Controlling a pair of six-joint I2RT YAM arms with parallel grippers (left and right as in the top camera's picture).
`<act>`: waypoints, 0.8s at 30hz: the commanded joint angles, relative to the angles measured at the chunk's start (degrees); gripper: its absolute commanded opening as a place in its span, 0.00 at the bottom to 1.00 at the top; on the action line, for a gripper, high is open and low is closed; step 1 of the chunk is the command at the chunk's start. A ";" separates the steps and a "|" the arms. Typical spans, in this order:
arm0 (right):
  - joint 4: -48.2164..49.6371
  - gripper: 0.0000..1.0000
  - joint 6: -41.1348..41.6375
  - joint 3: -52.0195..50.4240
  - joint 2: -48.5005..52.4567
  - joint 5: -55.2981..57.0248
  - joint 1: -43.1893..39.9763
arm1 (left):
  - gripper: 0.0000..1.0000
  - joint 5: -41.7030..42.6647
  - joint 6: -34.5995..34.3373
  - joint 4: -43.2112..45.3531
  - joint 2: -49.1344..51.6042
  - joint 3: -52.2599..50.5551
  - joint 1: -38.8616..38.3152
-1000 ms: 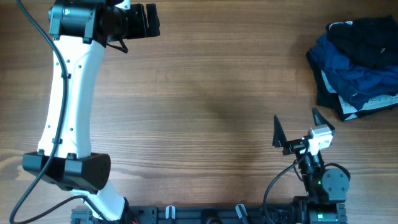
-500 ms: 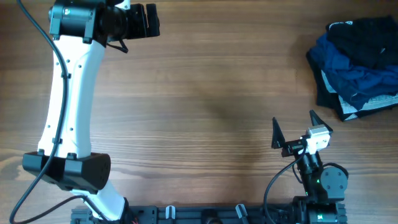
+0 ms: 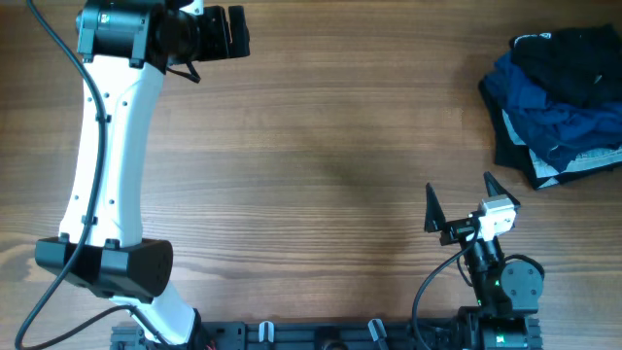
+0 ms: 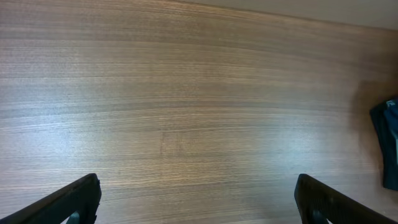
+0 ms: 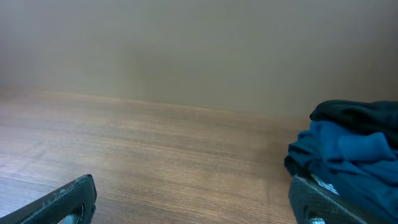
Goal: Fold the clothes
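The clothes of the task are at the far right edge; only bare wooden table (image 3: pixel 330 165) lies between the arms. My left gripper (image 3: pixel 241 32) hangs at the far left of the table, pointing right, open with nothing between its fingers (image 4: pixel 74 200). My right gripper (image 3: pixel 466 199) is near the front right edge, open and empty as well. In the right wrist view its dark fingers (image 5: pixel 62 200) frame bare wood.
A heap of blue, dark and pale garments (image 3: pixel 559 92) lies at the far right edge. It also shows in the left wrist view (image 4: pixel 388 143) and in the right wrist view (image 5: pixel 351 149), just behind the right finger. The white left arm (image 3: pixel 107 165) runs along the left side.
The right gripper has come down a touch. The left arm and the heap have not moved.
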 commanded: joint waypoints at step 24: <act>0.15 1.00 1.14 -0.07 -0.35 0.98 -0.13 | 1.00 1.75 -0.13 54.58 -43.34 -67.25 -0.74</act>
